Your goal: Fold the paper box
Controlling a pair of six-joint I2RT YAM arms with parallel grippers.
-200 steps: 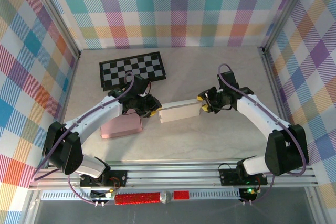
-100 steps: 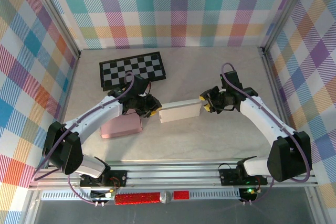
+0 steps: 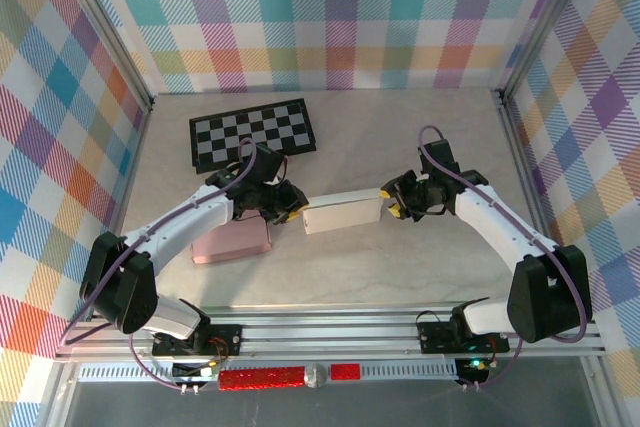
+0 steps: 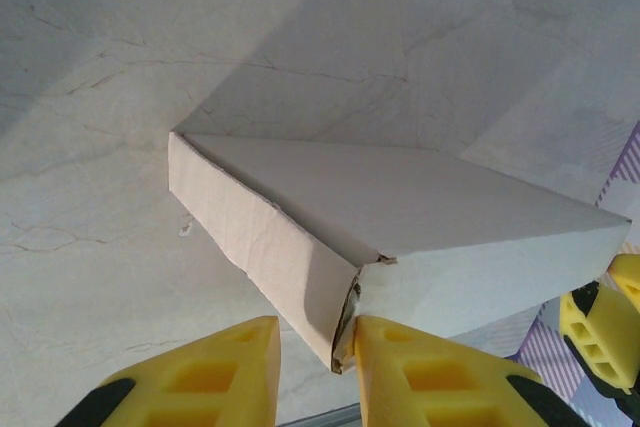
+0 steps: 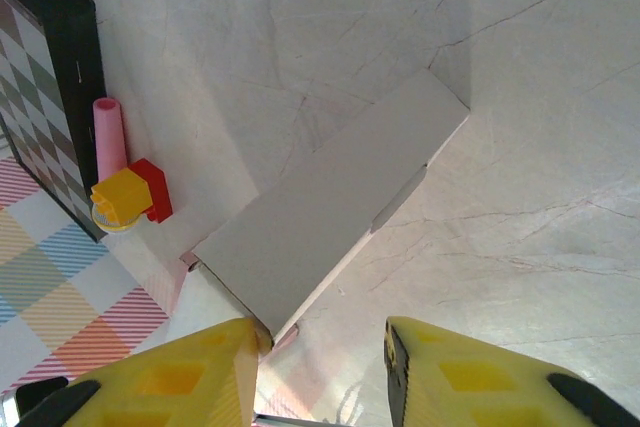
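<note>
Paper box [image 3: 343, 215] lying mid-table, a gripper sitting at each end.
Box is showing plain matte cream card, a long flat slab with creased folds and one frayed corner; left gripper [image 3: 290, 207] is standing slightly parted, that frayed corner poking between its yellow, cell-moulded fingers [image 4: 215, 372], nothing clamped; right gripper [image 3: 390, 201] is partly open at the right end, one finger [image 5: 170, 377] just beside the corner; table [image 3: 420, 137] is showing grey-veined marble pattern; black-and-pale checkerboard [image 3: 252, 133] is lying toward the far left corner; pink flat slab [image 3: 232, 241] is resting partly beneath the left arm.
</note>
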